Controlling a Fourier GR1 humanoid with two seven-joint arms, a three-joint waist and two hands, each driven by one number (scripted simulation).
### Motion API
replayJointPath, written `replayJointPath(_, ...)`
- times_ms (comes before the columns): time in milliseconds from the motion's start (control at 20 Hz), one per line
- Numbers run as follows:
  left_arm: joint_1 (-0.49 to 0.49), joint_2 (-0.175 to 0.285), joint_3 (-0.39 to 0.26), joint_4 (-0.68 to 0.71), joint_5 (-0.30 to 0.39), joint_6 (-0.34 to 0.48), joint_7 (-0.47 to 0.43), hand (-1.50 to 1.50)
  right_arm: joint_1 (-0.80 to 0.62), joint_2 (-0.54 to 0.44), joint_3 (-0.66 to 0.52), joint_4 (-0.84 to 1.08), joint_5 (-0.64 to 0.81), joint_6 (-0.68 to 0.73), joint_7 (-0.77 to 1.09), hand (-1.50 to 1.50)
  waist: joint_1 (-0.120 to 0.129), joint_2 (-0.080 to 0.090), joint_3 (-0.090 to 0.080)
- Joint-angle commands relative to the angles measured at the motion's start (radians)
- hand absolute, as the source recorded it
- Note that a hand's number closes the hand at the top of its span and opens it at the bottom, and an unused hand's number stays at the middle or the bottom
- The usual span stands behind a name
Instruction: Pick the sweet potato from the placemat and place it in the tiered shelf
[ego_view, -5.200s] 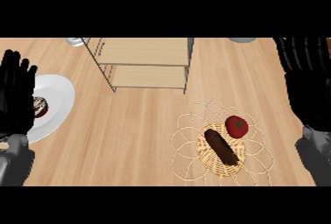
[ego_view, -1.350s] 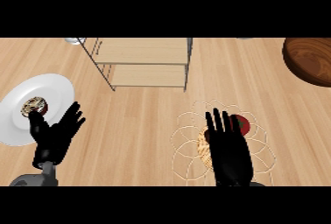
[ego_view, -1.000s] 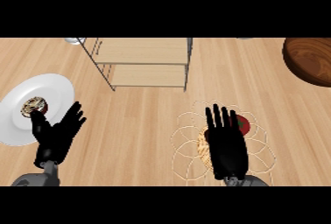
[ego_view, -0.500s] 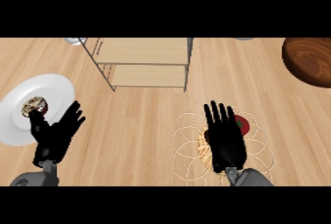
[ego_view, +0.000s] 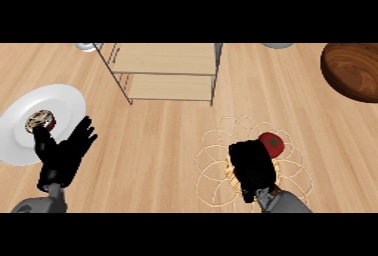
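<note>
Beside tomato (ego_view: 271, 144), right hand (ego_view: 251, 167) perhaps clasping sweet potato

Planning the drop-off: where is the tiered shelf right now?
Head view: the shelf stands at the top centre of the counter, up and left of the placemat, with the white plate to its lower left.

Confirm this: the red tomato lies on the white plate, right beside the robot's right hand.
Not quite. The head view shows the red tomato lying on the woven placemat, not on the white plate. It is indeed right beside the right hand.
</note>
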Motion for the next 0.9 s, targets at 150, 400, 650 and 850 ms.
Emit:
replayJointPath(150,-0.019,0.023,0.025,0.017,0.007,-0.021,0.054,0.00,0.074,0.036,0.111,-0.014,0.080,-0.072,-0.056,1.50,-0.008,0.024,0.011)
replayJointPath(400,0.004,-0.034,-0.029,-0.010,-0.013,-0.005,0.030,0.00,0.028,0.233,0.139,-0.058,-0.138,-0.082,0.163,1.50,0.035,0.033,0.013)
replayJointPath(650,-0.035,-0.041,-0.050,0.019,-0.027,-0.013,0.030,0.00,-0.137,0.238,0.151,-0.111,-0.334,-0.263,0.307,1.50,0.077,0.041,0.012)
replayJointPath(850,-0.050,-0.032,-0.052,0.035,-0.040,-0.016,0.030,0.00,-0.339,0.239,0.213,-0.182,-0.324,-0.365,0.505,1.50,0.069,0.025,0.009)
